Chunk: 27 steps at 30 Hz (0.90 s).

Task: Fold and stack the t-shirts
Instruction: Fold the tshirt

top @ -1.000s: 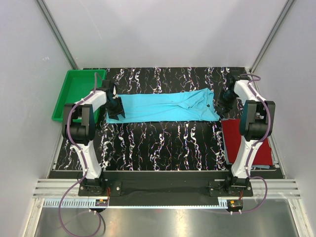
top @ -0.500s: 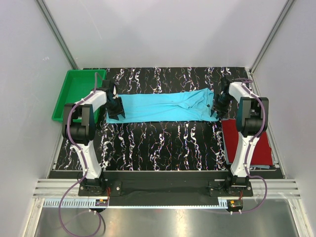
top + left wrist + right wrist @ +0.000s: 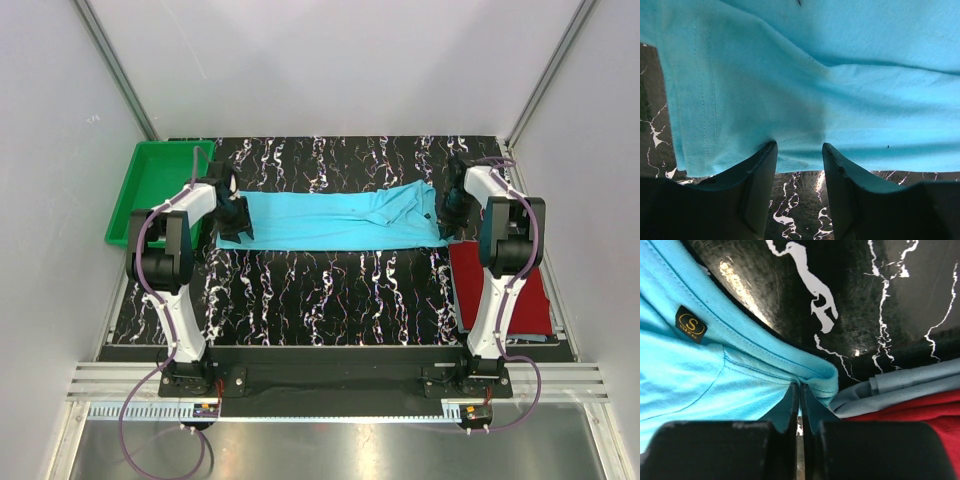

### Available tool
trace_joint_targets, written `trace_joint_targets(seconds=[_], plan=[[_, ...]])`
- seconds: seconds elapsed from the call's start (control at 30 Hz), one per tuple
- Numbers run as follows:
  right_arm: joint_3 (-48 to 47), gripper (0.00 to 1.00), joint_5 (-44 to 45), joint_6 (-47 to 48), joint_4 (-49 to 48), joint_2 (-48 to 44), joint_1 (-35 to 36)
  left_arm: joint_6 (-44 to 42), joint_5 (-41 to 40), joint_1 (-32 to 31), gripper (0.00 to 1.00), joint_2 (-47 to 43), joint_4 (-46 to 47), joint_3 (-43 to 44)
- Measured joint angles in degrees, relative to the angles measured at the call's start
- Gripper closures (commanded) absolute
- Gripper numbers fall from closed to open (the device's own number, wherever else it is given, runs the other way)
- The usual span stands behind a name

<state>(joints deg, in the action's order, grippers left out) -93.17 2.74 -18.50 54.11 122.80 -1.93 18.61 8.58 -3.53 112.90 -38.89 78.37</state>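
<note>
Right gripper (image 3: 800, 390): jaws clenched on the collar edge of the turquoise t-shirt (image 3: 330, 220) (neck label (image 3: 691, 323) close by). Left gripper (image 3: 799, 150): jaws parted at the opposite hem; grip cannot be confirmed. The shirt is spread across the black marbled table (image 3: 330, 290). The dark red t-shirt (image 3: 535, 305) is partly hidden behind the right arm.

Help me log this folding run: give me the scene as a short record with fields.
turquoise short-sleeved cloth t-shirt: laid lengthwise across the black marbled table, collar end toward the right arm
left gripper: open, both fingertips over the cloth near the shirt's hemmed edge
right gripper: shut on the shirt's collar edge, near the small dark neck label
dark red folded cloth t-shirt: table's right side, by the right arm
green plastic tray: far left
</note>
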Motion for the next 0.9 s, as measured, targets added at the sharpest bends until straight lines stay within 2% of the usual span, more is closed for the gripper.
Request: trace_joint_targets(seconds=[0.23, 0.33, 0.37, 0.47, 0.7, 0.9], plan=[[0.0, 0.58, 1.3, 0.4, 0.6, -0.3, -0.2, -0.7, 0.0, -0.9, 0.47, -1.0, 0.0, -0.9], [0.0, 0.50, 1.3, 0.6, 1.1, -1.0, -0.6, -0.6, 0.2, -2.0, 0.44, -2.6, -1.0, -2.4], [0.0, 0.44, 1.0, 0.5, 1.2, -1.5, -0.7, -0.6, 0.3, -2.5, 0.44, -3.4, -1.5, -2.9], [-0.4, 0.34, -1.3, -0.3, 1.3, -3.7, -0.9, -0.4, 0.9, -3.5, 0.41, -6.3, -2.8, -3.5], [-4.2, 0.32, -11.0, -4.3, -1.6, -6.1, -1.1, 2.5, 7.4, -6.4, 0.37, -14.2, -1.6, -3.1], [-8.9, 0.37, -16.7, -7.7, -6.1, -4.8, -1.1, 11.8, 19.0, -12.8, 0.37, -11.7, 11.4, -3.0]])
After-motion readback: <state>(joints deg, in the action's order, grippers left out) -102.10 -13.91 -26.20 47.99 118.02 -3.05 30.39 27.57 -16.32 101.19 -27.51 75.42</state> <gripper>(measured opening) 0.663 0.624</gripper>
